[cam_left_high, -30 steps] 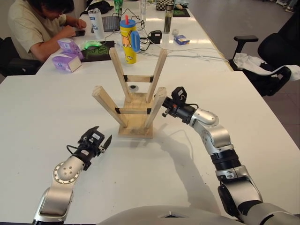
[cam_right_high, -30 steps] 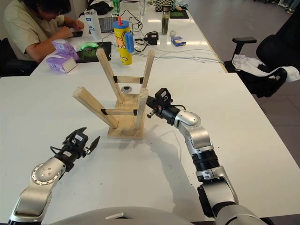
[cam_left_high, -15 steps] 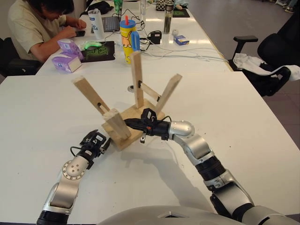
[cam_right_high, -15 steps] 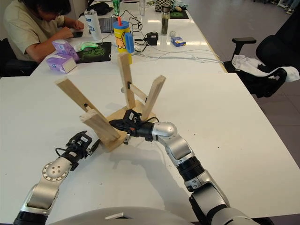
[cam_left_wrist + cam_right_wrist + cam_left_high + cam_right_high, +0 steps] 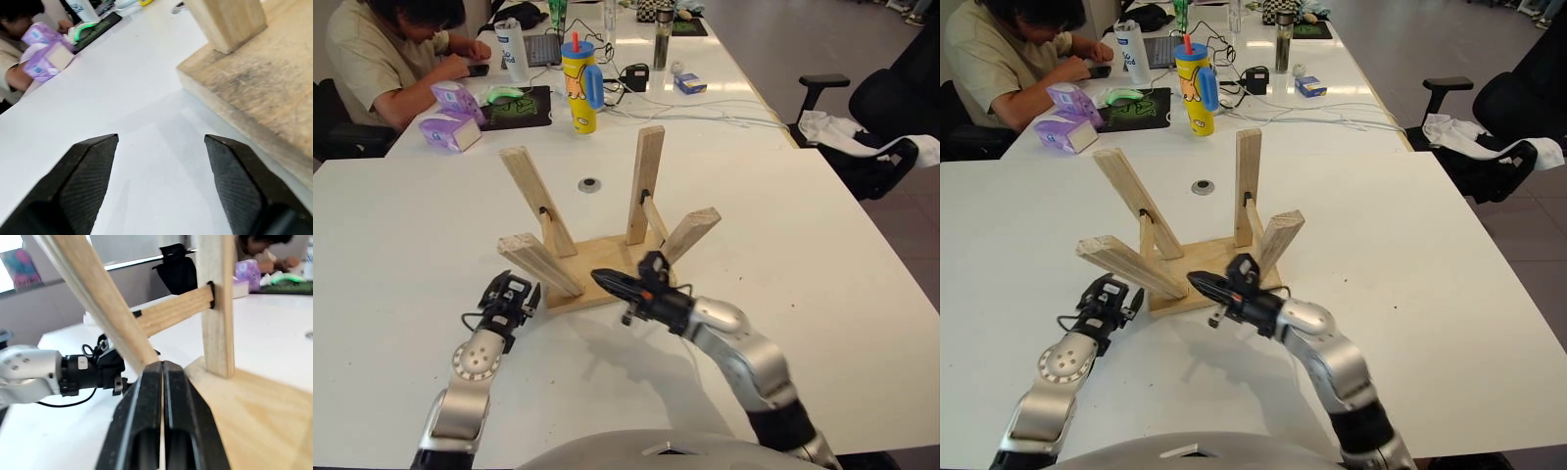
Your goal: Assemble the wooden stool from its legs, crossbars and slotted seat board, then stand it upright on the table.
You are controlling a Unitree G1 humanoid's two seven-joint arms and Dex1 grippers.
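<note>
The stool (image 5: pixel 597 230) sits inverted on its seat board (image 5: pixel 582 257) on the counter (image 5: pixel 411 215); left hand (image 5: pixel 521 291) spread apart beside the board's corner, right hand (image 5: pixel 604 282) closed empty over its near edge; we advise clamping a leg in each before tipping slowly.

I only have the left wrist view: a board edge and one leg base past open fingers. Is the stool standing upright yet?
Observer: No. The stool is upside down, with its seat flat on the table and all four legs pointing up.
Operator: And the other arm?
Observer: The right gripper is shut and empty. Its tip is over the seat, by the base of the near left leg.
</note>
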